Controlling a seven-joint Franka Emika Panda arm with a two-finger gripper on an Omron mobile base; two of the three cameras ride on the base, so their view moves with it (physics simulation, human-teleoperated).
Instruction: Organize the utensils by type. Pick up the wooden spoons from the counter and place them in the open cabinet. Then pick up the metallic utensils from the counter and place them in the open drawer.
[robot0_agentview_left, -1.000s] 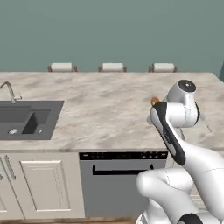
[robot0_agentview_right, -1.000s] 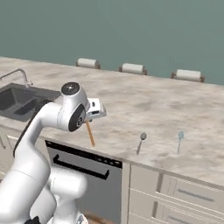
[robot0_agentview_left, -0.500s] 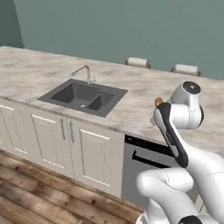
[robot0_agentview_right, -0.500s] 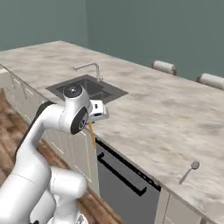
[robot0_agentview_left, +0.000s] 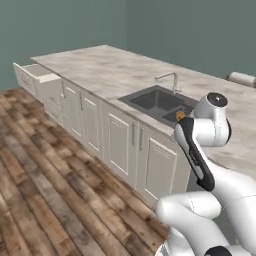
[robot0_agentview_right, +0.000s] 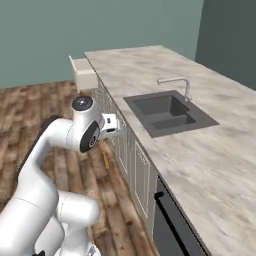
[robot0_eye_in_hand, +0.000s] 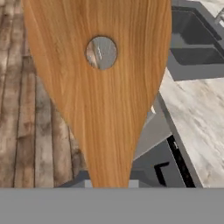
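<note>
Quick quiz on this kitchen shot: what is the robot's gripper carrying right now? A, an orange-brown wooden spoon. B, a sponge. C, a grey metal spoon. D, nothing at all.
A: the gripper is shut on the wooden spoon, whose orange-brown blade with a round hole looms close in the hand view, and whose handle hangs below the hand in the right base view.

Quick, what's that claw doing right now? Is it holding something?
Claw: shut on the wooden spoon, which hangs down from it over the floor.
</note>
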